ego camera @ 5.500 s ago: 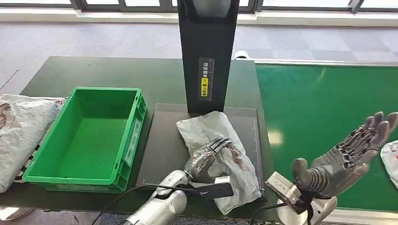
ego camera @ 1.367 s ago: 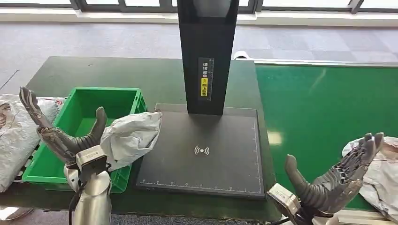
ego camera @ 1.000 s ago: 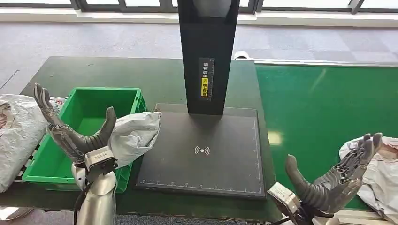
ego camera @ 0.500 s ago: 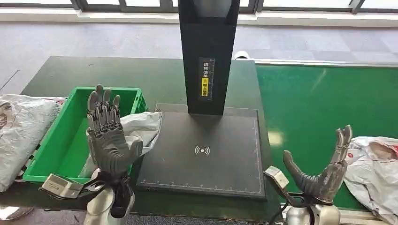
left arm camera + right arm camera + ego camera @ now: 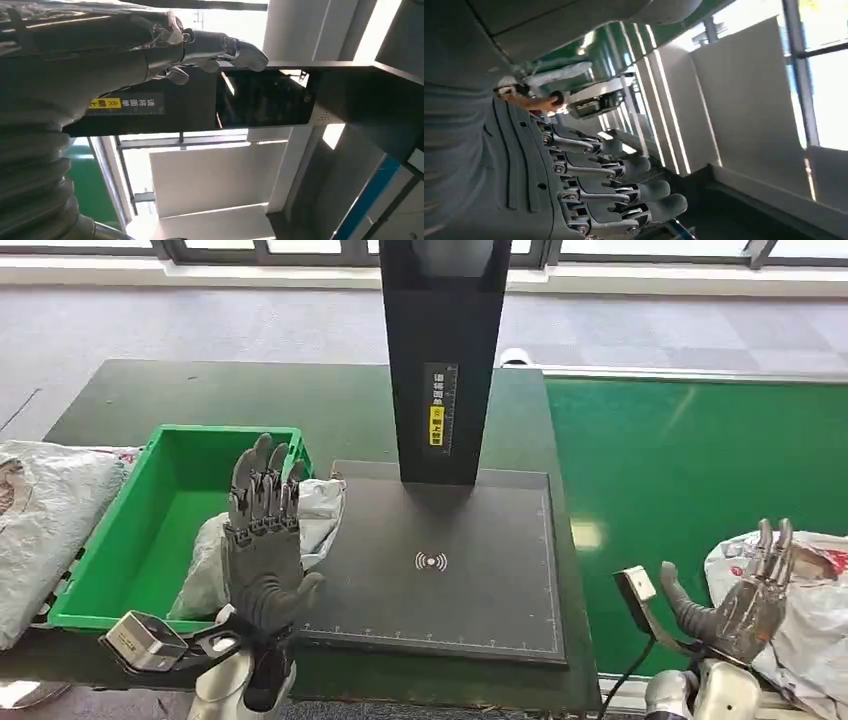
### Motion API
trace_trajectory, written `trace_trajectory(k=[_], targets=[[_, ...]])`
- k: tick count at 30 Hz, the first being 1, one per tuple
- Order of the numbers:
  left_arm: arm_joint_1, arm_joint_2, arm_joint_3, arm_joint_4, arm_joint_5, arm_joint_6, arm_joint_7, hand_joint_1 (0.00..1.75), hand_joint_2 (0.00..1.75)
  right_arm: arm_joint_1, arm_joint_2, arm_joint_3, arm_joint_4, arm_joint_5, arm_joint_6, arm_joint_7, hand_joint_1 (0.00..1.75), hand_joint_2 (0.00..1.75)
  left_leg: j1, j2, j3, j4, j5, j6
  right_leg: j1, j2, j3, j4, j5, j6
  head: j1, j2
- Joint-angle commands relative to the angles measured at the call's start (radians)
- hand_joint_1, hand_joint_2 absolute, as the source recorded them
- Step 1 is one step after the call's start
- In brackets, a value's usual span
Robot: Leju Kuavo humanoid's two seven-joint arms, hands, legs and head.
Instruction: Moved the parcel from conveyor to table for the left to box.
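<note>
A grey plastic parcel [image 5: 215,555] lies inside the green box [image 5: 140,530], slumped against its right wall and partly hidden by my left hand. My left hand [image 5: 263,540] is raised upright in front of the box with fingers spread, holding nothing; its fingers [image 5: 220,50] are also extended in the left wrist view. Another white parcel [image 5: 815,590] with red print lies on the green conveyor [image 5: 690,470] at the right edge. My right hand [image 5: 745,600] stands open beside it, fingers up; its fingers [image 5: 624,190] are apart and empty.
A black scanner stand [image 5: 440,360] rises from a black pad [image 5: 440,560] at the table's middle. A large grey bag [image 5: 40,520] lies left of the box. The dark table [image 5: 250,400] ends near my arms.
My left hand released the grey parcel into the green box, turned upright and shifted right. The white parcel travelled left along the conveyor, and my right hand swung toward it.
</note>
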Motion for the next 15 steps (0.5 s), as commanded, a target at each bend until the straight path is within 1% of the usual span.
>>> trace_trajectory(k=[1,4,7,15], targets=[[0.029,-0.043,-0.018,0.068,0.0,-0.002,-0.031,0.0,1.75,-0.068,-0.103,-0.12,0.17,0.064,0.001,0.1,0.0,1.75,0.0,-0.001,0.003,-0.001,0.0,0.001,0.0,-0.001,0.004,-0.003,0.0,0.0,0.0,0.0],[0.029,-0.043,-0.018,0.068,0.0,-0.002,-0.031,0.0,1.75,-0.068,-0.103,-0.12,0.17,0.064,0.001,0.1,0.0,1.75,0.0,0.0,0.005,-0.003,0.0,0.001,0.0,0.001,0.005,-0.005,0.001,0.0,0.0,0.0],[0.029,-0.043,-0.018,0.068,0.0,-0.002,-0.031,0.0,1.75,-0.068,-0.103,-0.12,0.17,0.064,0.001,0.1,0.0,1.75,0.0,-0.001,0.002,-0.001,0.0,0.001,0.0,0.001,0.002,-0.002,0.0,0.0,0.0,0.0],[0.029,-0.043,-0.018,0.068,0.0,-0.002,-0.031,0.0,1.75,-0.068,-0.103,-0.12,0.17,0.064,0.001,0.1,0.0,1.75,0.0,0.0,0.004,-0.003,0.0,0.001,0.0,0.001,0.004,-0.003,0.0,0.0,0.0,0.0]])
